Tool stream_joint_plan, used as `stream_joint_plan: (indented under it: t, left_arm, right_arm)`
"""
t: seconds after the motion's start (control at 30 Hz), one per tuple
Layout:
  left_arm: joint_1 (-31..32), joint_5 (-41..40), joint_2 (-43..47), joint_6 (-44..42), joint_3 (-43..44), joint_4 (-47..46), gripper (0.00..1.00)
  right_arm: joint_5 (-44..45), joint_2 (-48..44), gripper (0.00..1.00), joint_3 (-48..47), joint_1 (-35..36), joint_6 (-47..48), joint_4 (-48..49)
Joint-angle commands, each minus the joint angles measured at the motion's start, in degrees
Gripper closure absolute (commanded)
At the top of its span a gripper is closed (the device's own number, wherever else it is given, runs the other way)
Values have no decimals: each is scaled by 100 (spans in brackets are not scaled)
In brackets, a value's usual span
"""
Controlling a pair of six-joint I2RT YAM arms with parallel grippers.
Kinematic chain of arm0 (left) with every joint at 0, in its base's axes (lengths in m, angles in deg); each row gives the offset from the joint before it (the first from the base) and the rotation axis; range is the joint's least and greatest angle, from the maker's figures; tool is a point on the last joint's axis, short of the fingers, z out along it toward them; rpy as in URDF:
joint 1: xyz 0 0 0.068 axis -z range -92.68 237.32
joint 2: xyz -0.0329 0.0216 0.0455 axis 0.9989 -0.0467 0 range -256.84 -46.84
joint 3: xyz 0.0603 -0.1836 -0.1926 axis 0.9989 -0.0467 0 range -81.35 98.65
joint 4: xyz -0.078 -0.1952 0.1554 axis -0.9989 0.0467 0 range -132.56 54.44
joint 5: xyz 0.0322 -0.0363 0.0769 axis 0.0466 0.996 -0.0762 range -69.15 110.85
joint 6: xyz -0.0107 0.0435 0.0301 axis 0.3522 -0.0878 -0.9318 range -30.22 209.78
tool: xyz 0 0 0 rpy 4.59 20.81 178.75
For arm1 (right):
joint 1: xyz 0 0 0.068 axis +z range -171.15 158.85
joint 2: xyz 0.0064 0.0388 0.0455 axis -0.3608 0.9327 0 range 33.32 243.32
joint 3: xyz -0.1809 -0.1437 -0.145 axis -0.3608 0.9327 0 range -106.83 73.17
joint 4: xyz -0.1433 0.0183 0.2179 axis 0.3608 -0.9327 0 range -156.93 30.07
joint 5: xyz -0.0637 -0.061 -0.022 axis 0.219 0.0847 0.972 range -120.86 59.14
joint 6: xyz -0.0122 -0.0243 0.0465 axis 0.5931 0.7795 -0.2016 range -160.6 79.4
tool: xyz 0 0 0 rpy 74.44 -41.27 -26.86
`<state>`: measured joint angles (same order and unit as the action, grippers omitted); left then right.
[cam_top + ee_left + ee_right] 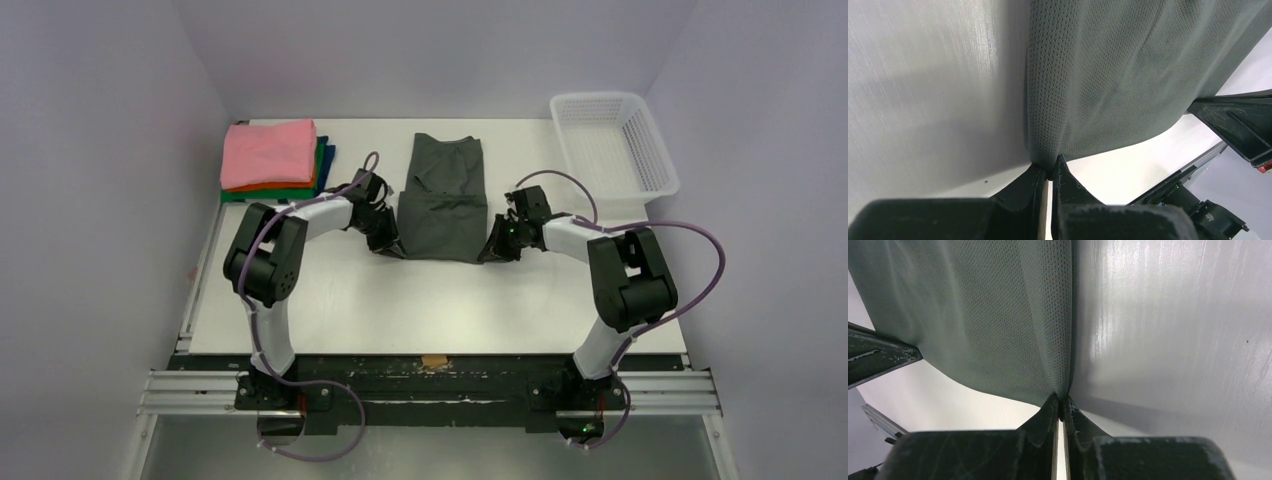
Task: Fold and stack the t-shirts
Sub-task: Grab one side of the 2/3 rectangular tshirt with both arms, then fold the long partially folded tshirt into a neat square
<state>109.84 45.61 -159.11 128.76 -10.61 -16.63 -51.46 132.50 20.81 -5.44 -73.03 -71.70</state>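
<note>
At the far left of the desk [400, 310], a pink t-shirt [268, 152] tops a folded stack, with the edges of an orange t-shirt [280, 186], a green t-shirt [265, 195] and a dark blue t-shirt [328, 158] showing beneath. Right of the stack, the left pincer [1049, 174] is pressed together on the near-left corner of the charcoal-grey t-shirt [445, 190], which lies mid-desk, folded into a long strip. The right pincer [1060, 405] pinches its near-right corner. Both corners are down at the desk. A white mesh basket [612, 145] sits at the far right.
</note>
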Motion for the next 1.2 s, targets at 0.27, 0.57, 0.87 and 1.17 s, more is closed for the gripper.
stream_joint_plan:
  t: [0.27,0.57,0.87,1.17]
  left_arm:
    - [293,161,1880,75,-2098,-384,100]
    - [818,339,4098,199,-2084,871,100]
    - [453,-330,3224,-438,-370,401,100]
    - [-289,209,1390,-450,1266,-159,100]
  right_arm:
    - [-570,-1226,100,798,223,531,-1650]
    - [-1631,-2756,100,368,332,753,-3266]
    - [-1468,-1945,100,-1083,78,556,-2232]
    - [-1275,-801,100,-2203,-557,606,-2167]
